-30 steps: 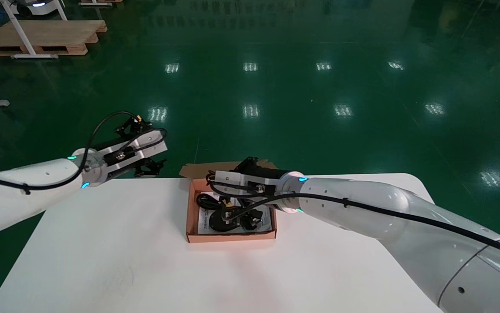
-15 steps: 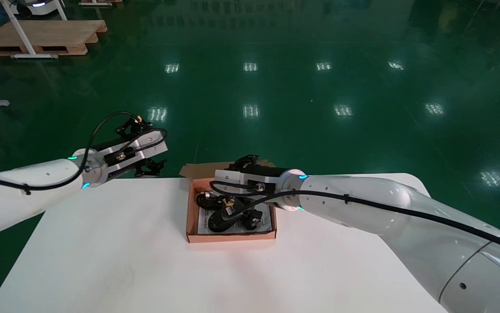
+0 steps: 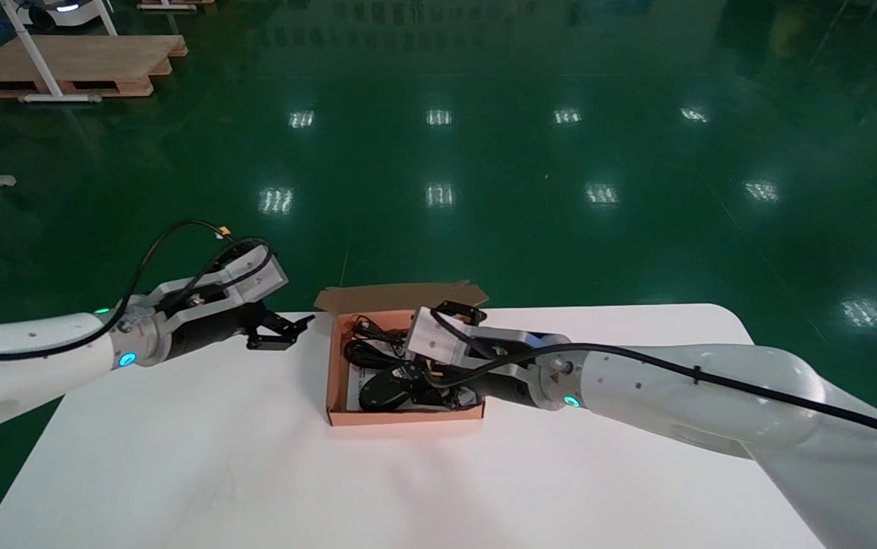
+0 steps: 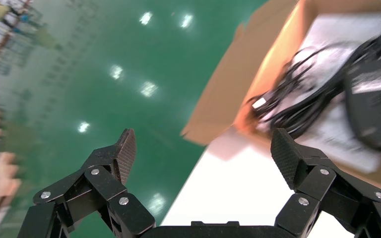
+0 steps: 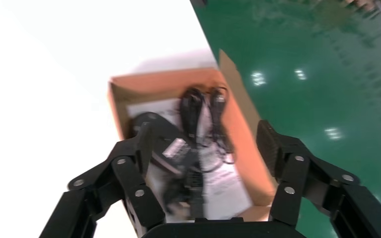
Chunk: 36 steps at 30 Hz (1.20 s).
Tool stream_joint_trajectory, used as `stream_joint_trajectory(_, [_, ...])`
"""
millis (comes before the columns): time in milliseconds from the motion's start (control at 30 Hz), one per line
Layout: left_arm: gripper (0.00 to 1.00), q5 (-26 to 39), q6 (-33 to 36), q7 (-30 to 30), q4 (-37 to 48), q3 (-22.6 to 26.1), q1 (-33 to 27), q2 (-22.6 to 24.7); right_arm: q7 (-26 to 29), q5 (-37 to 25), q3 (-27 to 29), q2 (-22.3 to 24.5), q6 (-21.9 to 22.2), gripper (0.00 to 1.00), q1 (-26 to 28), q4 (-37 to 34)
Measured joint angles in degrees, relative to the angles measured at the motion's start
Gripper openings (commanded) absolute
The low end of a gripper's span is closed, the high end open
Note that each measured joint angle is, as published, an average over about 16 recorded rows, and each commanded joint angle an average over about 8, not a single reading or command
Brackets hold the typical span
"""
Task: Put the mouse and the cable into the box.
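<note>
The orange cardboard box (image 3: 339,366) stands open at the table's far middle, its flap folded back. Inside, on a white leaflet, lie the black mouse (image 3: 379,394) at the near side and the coiled black cable (image 3: 366,347) at the far side. My right gripper (image 3: 431,377) hovers over the box's right half, open and empty. The right wrist view shows the box wall (image 5: 243,129), the mouse (image 5: 154,134) and the cable (image 5: 203,111) beyond that gripper (image 5: 204,148). My left gripper (image 3: 290,329) hangs open just left of the box, holding nothing.
In the left wrist view the open gripper (image 4: 204,151) looks past the table edge to the box flap (image 4: 228,99), cable (image 4: 297,104) and mouse (image 4: 377,94). The white table (image 3: 179,457) ends just behind the box; green floor lies beyond.
My right arm has shifted toward the box's right side, its gripper turned. The mouse has shifted slightly toward the near left. My left gripper has dropped and come closer to the box.
</note>
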Motion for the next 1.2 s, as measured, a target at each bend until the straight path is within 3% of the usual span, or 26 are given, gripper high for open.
stream_joint_trajectory(1200, [1.00,-36.2,37.7,-9.2,-23.9,-17.2,16.0,-18.0,11.8,24.2,33.4,26.2,-35.8,1.00,-20.0,22.2])
